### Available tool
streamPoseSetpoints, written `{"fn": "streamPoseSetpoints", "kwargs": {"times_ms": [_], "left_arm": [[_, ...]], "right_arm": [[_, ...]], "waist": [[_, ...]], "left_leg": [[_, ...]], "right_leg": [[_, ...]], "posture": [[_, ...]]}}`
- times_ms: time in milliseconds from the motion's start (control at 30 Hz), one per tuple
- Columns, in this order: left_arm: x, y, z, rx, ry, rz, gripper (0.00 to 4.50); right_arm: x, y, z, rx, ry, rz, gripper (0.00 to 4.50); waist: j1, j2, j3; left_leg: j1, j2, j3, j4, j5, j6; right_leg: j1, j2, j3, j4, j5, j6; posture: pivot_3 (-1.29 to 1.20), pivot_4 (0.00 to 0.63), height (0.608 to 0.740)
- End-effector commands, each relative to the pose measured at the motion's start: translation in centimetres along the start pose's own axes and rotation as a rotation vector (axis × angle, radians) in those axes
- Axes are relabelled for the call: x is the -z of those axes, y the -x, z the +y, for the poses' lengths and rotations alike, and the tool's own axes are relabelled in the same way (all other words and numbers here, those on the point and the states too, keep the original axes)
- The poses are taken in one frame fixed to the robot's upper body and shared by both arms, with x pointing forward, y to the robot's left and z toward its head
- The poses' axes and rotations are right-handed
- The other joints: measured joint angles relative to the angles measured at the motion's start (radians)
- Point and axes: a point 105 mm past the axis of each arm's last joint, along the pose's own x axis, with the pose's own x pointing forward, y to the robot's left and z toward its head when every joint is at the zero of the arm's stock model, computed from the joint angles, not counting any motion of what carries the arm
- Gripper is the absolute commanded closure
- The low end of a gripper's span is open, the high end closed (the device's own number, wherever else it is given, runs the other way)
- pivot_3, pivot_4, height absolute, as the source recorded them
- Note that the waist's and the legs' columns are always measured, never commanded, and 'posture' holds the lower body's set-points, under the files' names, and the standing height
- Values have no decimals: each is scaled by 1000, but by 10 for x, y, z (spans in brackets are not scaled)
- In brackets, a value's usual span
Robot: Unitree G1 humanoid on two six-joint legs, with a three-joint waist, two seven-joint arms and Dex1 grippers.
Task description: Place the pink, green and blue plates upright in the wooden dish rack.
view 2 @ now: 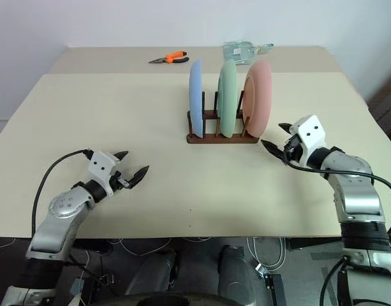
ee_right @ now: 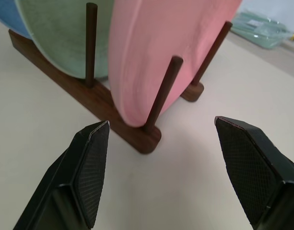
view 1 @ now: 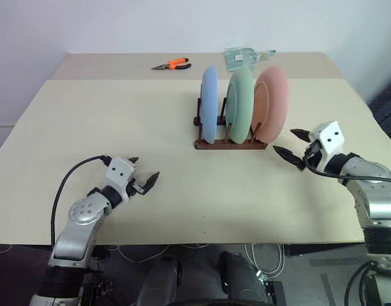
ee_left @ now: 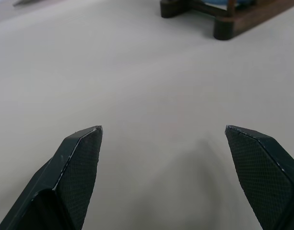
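Pink plate [ee_right: 161, 52] upright in wooden dish rack [ee_right: 113, 112], just beyond right gripper [ee_right: 161, 167] jaws, part open, empty

Light blue plate [view 1: 209, 104], pale mint green plate [view 1: 240, 96] and salmon pink plate [view 1: 272, 102], all plain and matte, no pattern. Dark brown wooden dish rack [view 1: 230, 144], pegs the same brown. Pale beige table [view 1: 118, 121], with a darker greyish-beige band along the far edge. Pliers [view 1: 172, 64] with orange handles and dark grey jaws. Clear, faintly greenish packet [view 1: 242, 58] at the far edge. Black fingers on left gripper [view 1: 146, 178] and right gripper [view 1: 292, 144], finely cross-hatched on the inner faces; white blocks behind them.
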Motion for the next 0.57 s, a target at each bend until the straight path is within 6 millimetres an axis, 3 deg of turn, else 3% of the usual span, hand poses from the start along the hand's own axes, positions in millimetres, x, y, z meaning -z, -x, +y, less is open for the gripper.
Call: {"fn": "streamPoseSetpoints", "kwargs": {"times_ms": [33,267,400,567], "left_arm": [[-7,4,7,-22,-30,-34,282],[-3,13,3,-44,-9,-21,282],[-23,13,-5,-45,33,-71,282],[-26,15,-3,-36,33,-56,282]], "right_arm": [[-8,0,2,13,21,-36,935],[-1,3,11,22,-41,-22,935],[-2,4,6,28,-41,-17,935],[-1,7,1,53,-38,-9,935]], "waist": [[-1,0,0],[-2,0,0],[0,0,0],[-1,0,0]], "left_leg": [[0,0,0,0,0,0],[0,0,0,0,0,0],[0,0,0,0,0,0],[1,0,0,0,0,0]], "right_leg": [[0,0,0,0,0,1],[0,0,0,0,1,2],[0,0,0,0,0,0],[0,0,0,1,0,0]], "posture": [[0,150,740],[0,150,740],[0,150,740],[0,150,740]]}}
